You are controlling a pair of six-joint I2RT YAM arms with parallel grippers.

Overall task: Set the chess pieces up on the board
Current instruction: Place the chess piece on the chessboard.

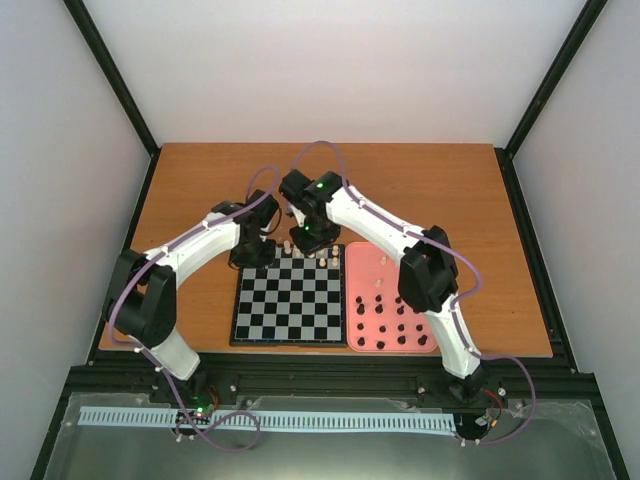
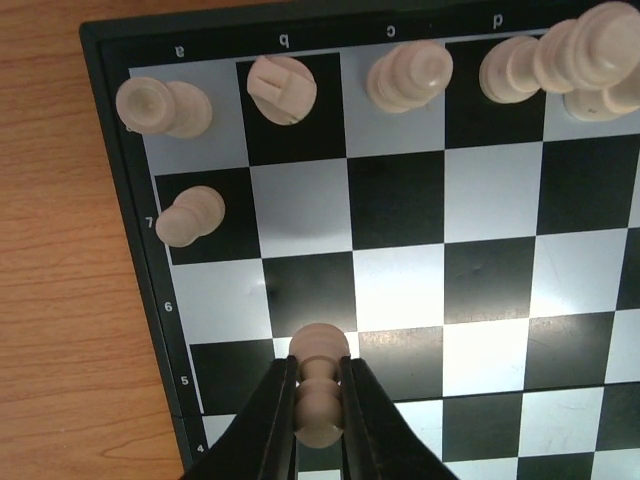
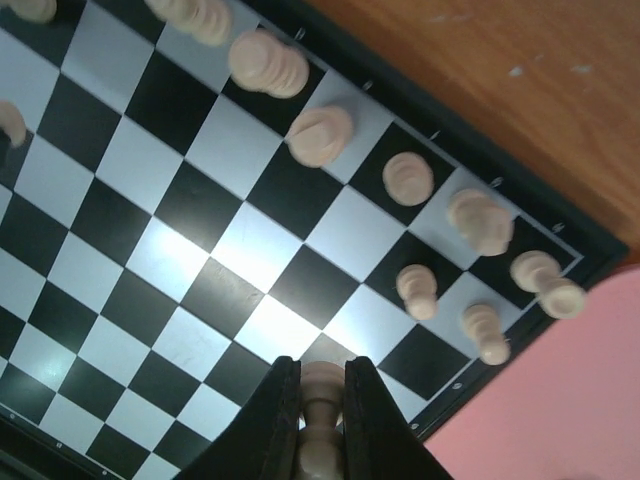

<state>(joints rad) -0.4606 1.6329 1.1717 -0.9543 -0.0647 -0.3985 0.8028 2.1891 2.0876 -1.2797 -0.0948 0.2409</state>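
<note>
1. While clamped on cream pawn [image 2: 320, 400], L gripper [image 2: 320, 368] hangs over board [image 2: 400, 200], nr a-file side.
2. R gripper [image 3: 322, 368] pinches second cream pawn [image 3: 322, 430] over far board edge.
3. Other cream pcs [image 2: 410, 75] line far rank.

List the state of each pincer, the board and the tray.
Left pincer: shut on a cream pawn.
Right pincer: shut on a second cream pawn.
Board: flat on the table, cream pieces on its far rows.
Pink tray: holding mostly black pieces.
</note>
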